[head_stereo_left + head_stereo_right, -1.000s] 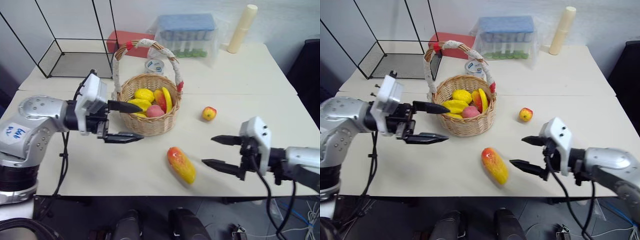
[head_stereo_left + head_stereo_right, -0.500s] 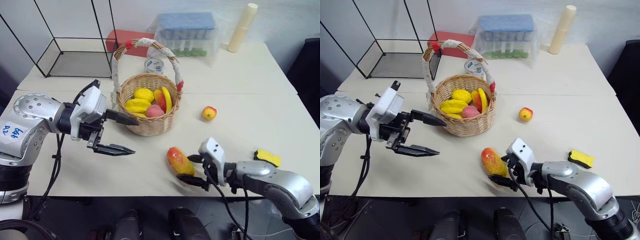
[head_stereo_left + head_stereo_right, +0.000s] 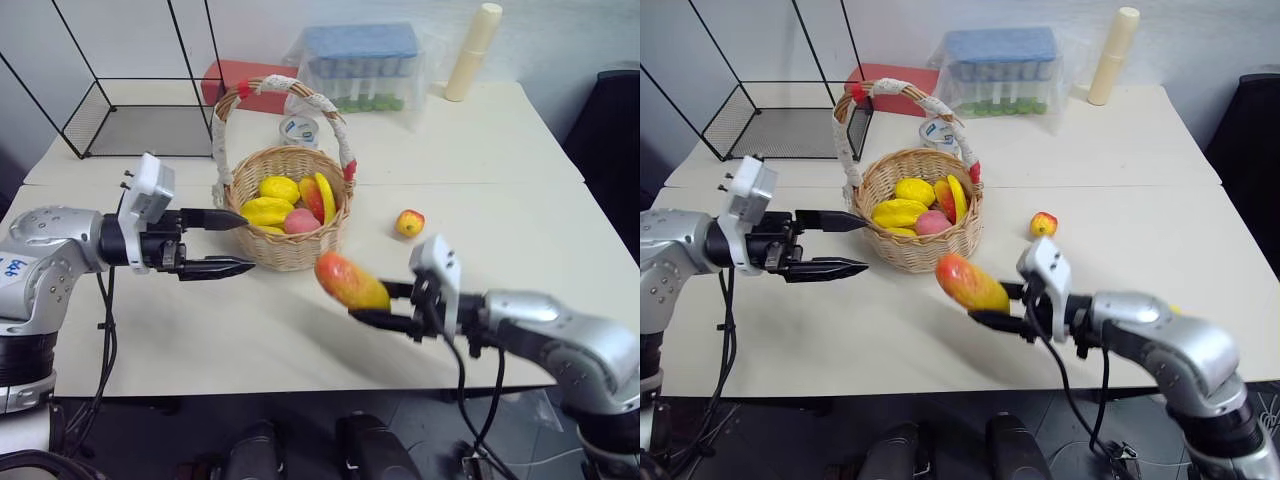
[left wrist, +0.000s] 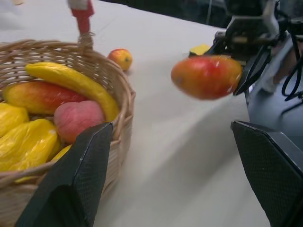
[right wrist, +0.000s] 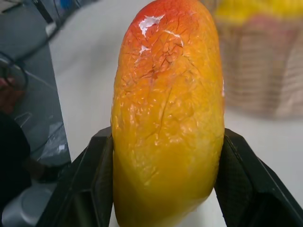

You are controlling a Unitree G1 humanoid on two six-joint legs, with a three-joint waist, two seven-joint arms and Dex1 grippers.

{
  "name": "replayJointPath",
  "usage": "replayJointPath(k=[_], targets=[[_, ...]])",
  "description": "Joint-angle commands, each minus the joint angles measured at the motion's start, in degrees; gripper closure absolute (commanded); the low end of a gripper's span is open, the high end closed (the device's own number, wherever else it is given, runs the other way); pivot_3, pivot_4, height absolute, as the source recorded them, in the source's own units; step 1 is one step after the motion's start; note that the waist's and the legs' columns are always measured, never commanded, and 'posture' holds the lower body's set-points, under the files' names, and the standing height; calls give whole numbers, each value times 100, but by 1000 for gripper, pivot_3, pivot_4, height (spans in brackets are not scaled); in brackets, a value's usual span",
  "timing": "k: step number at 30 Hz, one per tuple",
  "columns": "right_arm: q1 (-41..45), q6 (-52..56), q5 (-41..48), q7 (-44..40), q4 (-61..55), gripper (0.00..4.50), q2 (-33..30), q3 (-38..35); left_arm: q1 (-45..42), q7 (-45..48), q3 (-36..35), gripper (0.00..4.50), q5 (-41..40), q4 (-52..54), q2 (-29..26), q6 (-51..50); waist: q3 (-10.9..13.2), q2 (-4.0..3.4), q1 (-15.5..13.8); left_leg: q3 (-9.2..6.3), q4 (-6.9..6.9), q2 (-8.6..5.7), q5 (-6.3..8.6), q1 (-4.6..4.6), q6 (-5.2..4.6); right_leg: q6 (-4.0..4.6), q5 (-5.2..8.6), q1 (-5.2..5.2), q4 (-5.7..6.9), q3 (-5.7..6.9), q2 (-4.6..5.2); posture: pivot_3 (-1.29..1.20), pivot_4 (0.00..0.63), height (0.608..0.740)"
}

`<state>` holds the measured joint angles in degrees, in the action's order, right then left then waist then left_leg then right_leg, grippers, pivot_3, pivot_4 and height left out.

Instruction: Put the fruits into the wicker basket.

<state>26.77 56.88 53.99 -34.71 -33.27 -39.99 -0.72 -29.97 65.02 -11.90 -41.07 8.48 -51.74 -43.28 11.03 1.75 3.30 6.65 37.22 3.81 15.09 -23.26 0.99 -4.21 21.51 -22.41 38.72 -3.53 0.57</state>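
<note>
Orange mango [image 3: 350,282] clamped in right jaws [image 3: 385,305], lifted off table [image 3: 520,215], long axis pointing toward basket [image 3: 290,250] just beyond; left jaws [image 3: 218,243] open, empty beside basket

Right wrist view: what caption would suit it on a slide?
The right claw grips a long orange-and-yellow mango, with the wicker basket blurred behind.

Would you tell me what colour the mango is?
The mango is red-orange at one end, fading to yellow; clearest in the right wrist view.
</note>
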Motion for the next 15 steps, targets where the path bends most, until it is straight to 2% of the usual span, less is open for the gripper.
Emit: replayJointPath(k=[1,6,10,15], targets=[[1010,108,-141,-31,427,2191,98,191,77,-222,-365,325,-74,105,12,104,0,0,5,0,-1,-1,0,0,0,2,1,-2,1,-1,2,0,150,740],[2587,-168,-1323,246,2066,2191,878,1079,196,-307,-291,325,7,228,129,314,0,0,40,9,1,-1,-2,1,3,13,6,-14,17,-4,3,0,150,740],[3416,-647,-2233,4,3230,2191,1386,1710,264,-367,-177,325,196,341,176,600,0,0,61,13,-1,-3,-3,-5,5,20,10,-25,26,-4,6,0,150,740],[3690,-889,-2841,-180,3745,573,1709,1964,313,-392,-178,325,146,472,174,639,0,0,97,13,-3,-4,0,-13,3,21,10,-31,24,-1,12,0,150,740]])
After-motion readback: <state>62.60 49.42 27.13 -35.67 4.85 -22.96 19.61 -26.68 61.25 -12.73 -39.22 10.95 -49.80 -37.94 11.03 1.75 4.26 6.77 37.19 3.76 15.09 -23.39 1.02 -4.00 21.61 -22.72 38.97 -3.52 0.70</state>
